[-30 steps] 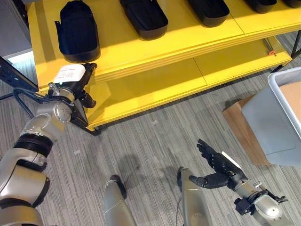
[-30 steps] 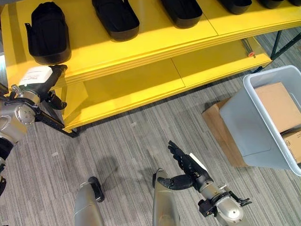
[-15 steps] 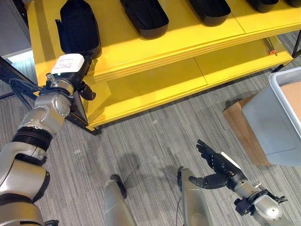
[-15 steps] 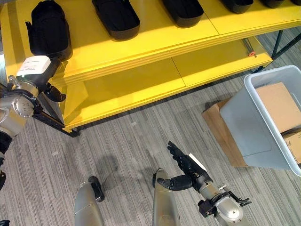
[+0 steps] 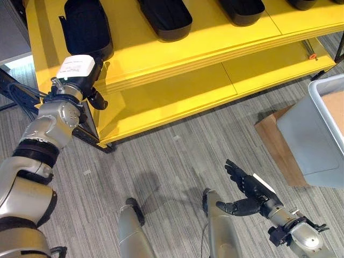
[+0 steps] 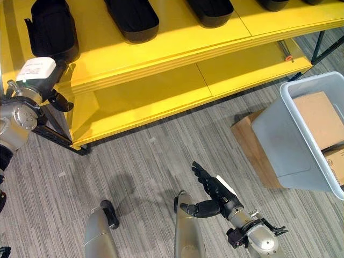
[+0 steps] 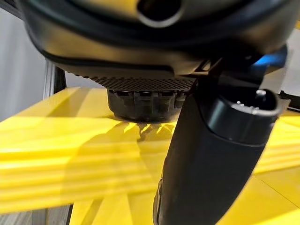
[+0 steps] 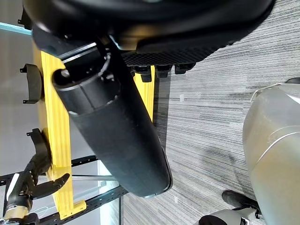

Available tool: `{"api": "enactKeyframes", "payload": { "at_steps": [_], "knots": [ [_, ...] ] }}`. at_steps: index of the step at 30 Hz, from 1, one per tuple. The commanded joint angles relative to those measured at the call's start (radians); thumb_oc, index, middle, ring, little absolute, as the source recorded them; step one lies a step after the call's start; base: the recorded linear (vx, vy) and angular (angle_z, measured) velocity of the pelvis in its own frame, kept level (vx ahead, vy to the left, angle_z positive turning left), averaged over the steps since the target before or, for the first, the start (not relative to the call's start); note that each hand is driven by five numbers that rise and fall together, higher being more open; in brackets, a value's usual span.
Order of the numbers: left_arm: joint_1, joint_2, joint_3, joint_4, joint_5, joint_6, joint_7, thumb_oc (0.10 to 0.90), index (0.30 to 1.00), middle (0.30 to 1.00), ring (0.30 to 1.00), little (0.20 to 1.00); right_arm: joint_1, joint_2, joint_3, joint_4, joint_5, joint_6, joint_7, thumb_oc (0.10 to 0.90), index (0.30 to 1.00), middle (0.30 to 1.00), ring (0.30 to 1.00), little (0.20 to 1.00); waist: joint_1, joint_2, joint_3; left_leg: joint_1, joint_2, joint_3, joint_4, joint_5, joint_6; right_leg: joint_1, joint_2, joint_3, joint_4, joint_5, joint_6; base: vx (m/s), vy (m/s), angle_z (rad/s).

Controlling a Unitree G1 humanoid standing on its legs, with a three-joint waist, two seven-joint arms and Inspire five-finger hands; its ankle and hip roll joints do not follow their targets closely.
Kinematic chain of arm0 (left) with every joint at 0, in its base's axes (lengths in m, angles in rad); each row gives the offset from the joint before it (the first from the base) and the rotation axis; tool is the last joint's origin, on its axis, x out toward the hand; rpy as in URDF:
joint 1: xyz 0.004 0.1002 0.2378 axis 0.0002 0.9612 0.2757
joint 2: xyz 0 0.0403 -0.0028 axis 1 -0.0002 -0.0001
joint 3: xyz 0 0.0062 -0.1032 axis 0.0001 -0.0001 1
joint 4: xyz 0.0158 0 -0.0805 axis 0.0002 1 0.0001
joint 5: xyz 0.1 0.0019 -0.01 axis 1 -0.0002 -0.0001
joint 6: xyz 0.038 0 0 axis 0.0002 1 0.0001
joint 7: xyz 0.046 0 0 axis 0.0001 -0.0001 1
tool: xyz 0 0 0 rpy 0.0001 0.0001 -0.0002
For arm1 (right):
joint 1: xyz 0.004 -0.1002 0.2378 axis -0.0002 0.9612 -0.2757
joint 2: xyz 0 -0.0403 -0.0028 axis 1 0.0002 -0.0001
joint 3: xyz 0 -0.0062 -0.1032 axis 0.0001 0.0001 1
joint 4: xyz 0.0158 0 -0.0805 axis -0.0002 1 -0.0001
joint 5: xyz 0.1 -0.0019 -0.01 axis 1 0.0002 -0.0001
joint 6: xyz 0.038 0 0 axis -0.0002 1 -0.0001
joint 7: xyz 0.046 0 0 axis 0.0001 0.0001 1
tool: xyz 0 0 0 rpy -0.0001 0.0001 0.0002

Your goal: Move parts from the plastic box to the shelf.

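Reaching to the front edge of the yellow shelf (image 5: 177, 51) at its left end, the left hand (image 5: 80, 72) sits just beside a black part (image 5: 86, 27) lying on the top board; whether its fingers grip anything, I cannot tell. The right hand (image 5: 250, 191) hangs low over the grey floor (image 5: 177, 156), fingers straight and holding nothing. More black parts (image 5: 166, 16) lie in a row along the shelf. Far right, the plastic box (image 6: 301, 140) stands on a cardboard box, cardboard boxes (image 6: 317, 115) inside it.
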Motion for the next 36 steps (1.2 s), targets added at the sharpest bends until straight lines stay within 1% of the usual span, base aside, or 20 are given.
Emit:
{"api": "enactKeyframes", "payload": {
  "at_steps": [1,12,23,28,36],
  "knots": [
    [-0.14,0.066,0.017,-0.005,-0.023,-0.01,0.096,0.9,1.0,1.0,1.0,1.0,0.001,-0.04,-0.041,-0.02,0.044,-0.079,0.012,0.9,1.0,1.0,1.0,1.0,-0.016,0.026,-0.064,-0.032,-0.024,-0.067,-0.071,0.05,0.018,0.022,-0.029,-0.013,-0.035,0.018,-0.041,0.0,0.0,0.0],
    [-0.171,0.076,0.003,-0.009,-0.027,-0.007,0.107,0.9,1.0,1.0,1.0,1.0,0.011,-0.047,-0.038,-0.018,0.052,-0.079,0.016,0.9,1.0,1.0,1.0,1.0,-0.017,0.027,-0.067,-0.044,-0.024,-0.065,-0.065,0.046,0.02,0.005,-0.03,-0.009,-0.031,0.023,-0.039,0.0,0.0,0.0],
    [-0.194,0.065,-0.002,-0.01,-0.03,-0.008,0.119,0.9,1.0,1.0,1.0,1.0,0.015,-0.05,-0.036,-0.017,0.058,-0.079,0.015,0.9,1.0,1.0,1.0,1.0,-0.02,0.027,-0.071,-0.053,-0.024,-0.064,-0.065,0.046,0.02,-0.012,-0.028,-0.002,-0.028,0.027,-0.039,0.0,0.0,0.0],
    [-0.221,0.059,-0.02,0.004,-0.034,-0.01,0.13,0.9,1.0,1.0,1.0,1.0,0.012,-0.058,-0.033,-0.016,0.065,-0.08,0.013,0.9,1.0,1.0,1.0,1.0,-0.021,0.028,-0.07,-0.067,-0.023,-0.066,-0.057,0.05,0.02,-0.024,-0.026,-0.004,-0.023,0.033,-0.039,0.0,0.0,0.0],
    [-0.228,0.059,-0.03,0.01,-0.034,-0.01,0.12,0.9,1.0,1.0,1.0,1.0,0.007,-0.061,-0.031,-0.007,0.057,-0.081,0.011,0.9,1.0,1.0,1.0,1.0,-0.021,0.029,-0.071,-0.067,-0.022,-0.067,-0.054,0.048,0.022,-0.031,-0.024,-0.002,-0.018,0.033,-0.038,0.0,0.0,0.0]
  ]
}}
